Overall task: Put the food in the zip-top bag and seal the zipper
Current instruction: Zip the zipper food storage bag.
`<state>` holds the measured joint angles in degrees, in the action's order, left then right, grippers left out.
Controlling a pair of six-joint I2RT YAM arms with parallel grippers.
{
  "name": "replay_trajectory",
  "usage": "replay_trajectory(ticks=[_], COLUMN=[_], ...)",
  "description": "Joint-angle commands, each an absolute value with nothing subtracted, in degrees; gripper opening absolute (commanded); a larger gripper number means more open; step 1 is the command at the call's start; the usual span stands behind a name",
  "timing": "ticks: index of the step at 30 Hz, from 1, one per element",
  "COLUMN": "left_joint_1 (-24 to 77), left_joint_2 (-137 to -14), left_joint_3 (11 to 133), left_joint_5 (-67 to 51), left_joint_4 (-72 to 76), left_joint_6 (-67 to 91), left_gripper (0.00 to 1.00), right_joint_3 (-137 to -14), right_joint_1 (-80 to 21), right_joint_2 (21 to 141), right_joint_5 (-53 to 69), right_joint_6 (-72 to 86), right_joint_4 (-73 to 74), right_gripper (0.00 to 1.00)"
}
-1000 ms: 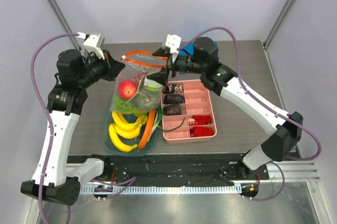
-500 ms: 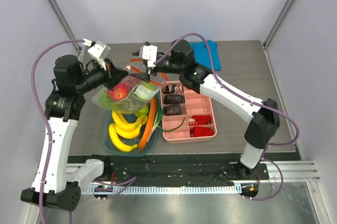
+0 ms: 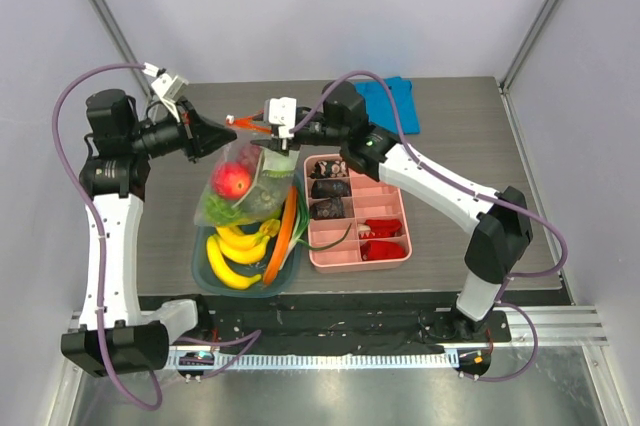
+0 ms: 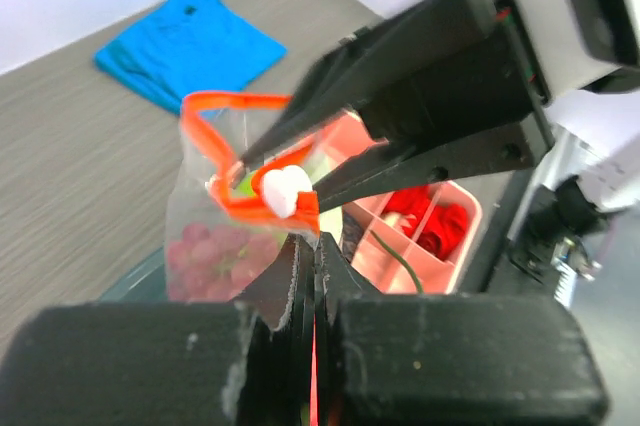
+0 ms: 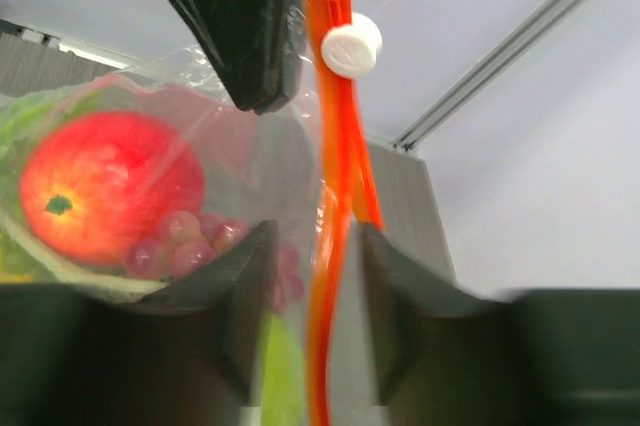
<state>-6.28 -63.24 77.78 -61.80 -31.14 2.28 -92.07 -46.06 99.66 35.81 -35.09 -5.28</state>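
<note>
The zip-top bag (image 3: 245, 181) hangs just above the tray (image 3: 197, 268), red fruit (image 3: 232, 181) inside, zipper (image 5: 330, 196) uppermost. My left gripper (image 3: 228, 133) is clamped on its mouth edge. My right gripper (image 3: 258, 136) sits narrow astride the zipper, and I cannot tell if it pinches.

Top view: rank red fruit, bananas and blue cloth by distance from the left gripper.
1. red fruit, inside the zip-top bag, just below the left gripper.
2. bananas, nearer the arm bases.
3. blue cloth, far right.
</note>
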Motion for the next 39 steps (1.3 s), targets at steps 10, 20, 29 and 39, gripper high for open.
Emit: replay_trajectory(ticks=[10, 20, 29, 39], left_joint_1=[-7.21, -6.77, -5.80, -0.53], left_joint_2=[-64.34, -63.11, -62.40, -57.92], left_joint_3=[81.30, 77.52, 74.44, 68.65], left_joint_5=[-79.27, -82.35, -80.76, -79.90], left_joint_4=[-29.71, -29.79, -32.16, -32.34], left_joint_6=[-5.45, -4.31, -7.29, -9.58], left_gripper=[0.00, 0.00, 0.00, 0.00], right_joint_3=[-96.59, -98.43, -105.03, -110.56], right_joint_1=[-45.97, -45.97, -45.88, -44.74], right_joint_2=[98.08, 100.19, 101.17, 103.79], right_joint_5=[36.73, 42.52, 48.95, 52.73], right_joint_6=[-30.15, -31.82, -31.90, -35.95], right_joint_4=[-4.83, -2.90, 10.00, 22.66], right_gripper=[0.94, 0.94, 0.97, 0.96])
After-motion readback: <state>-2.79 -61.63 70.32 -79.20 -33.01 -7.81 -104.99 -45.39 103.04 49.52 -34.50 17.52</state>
